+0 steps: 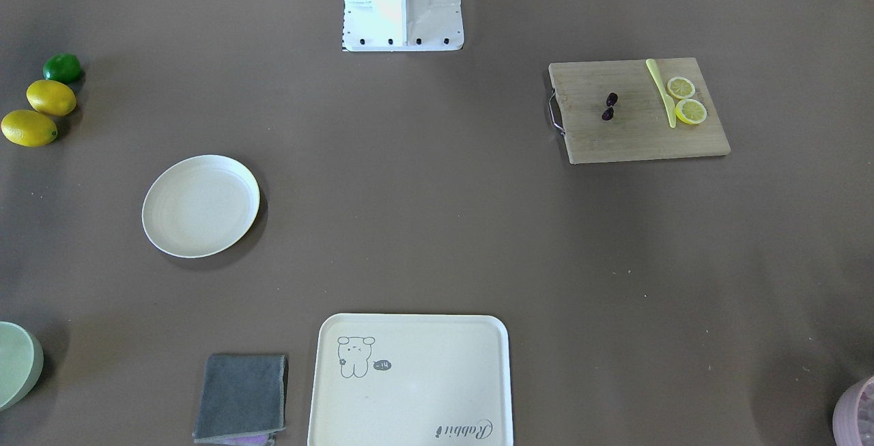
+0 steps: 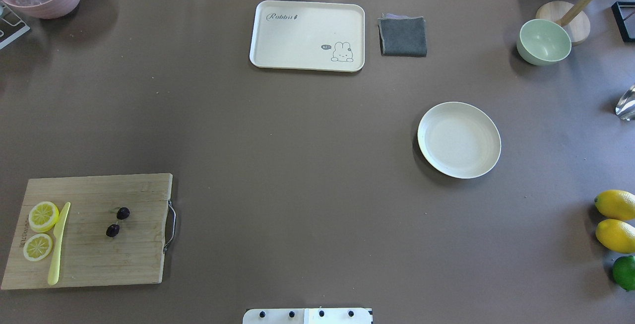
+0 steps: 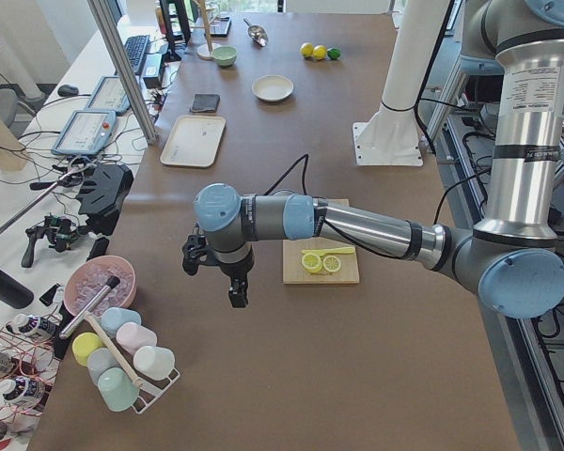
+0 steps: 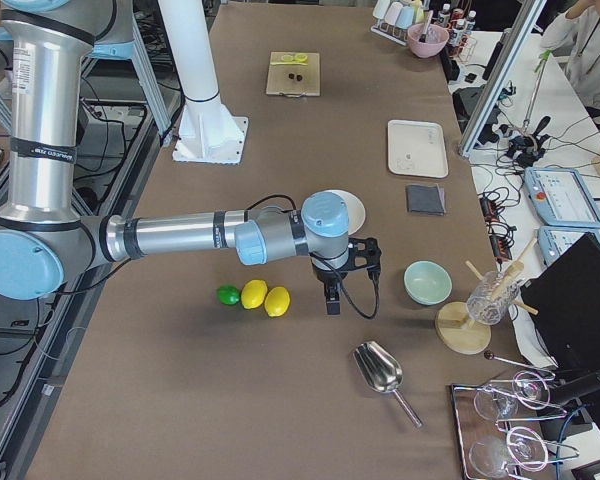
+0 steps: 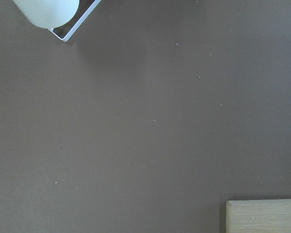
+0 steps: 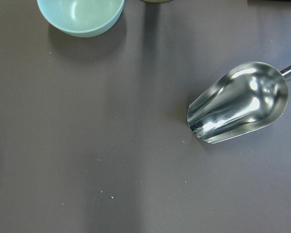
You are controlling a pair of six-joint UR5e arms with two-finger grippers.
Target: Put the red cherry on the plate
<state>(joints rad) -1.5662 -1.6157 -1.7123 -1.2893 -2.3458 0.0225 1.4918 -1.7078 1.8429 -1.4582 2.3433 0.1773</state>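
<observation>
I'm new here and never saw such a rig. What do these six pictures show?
This is a robot with two arms at a brown table. Two pictures look down from opposite sides, two look along the table from its ends, and two come from wrist cameras. The left gripper and right gripper hang above the table; nothing shows in either. Two red cherries lie on a wooden cutting board beside lemon slices and a yellow knife. The plate sits bare, far across the table. A tray, grey cloth and green bowl lie farther off.
</observation>
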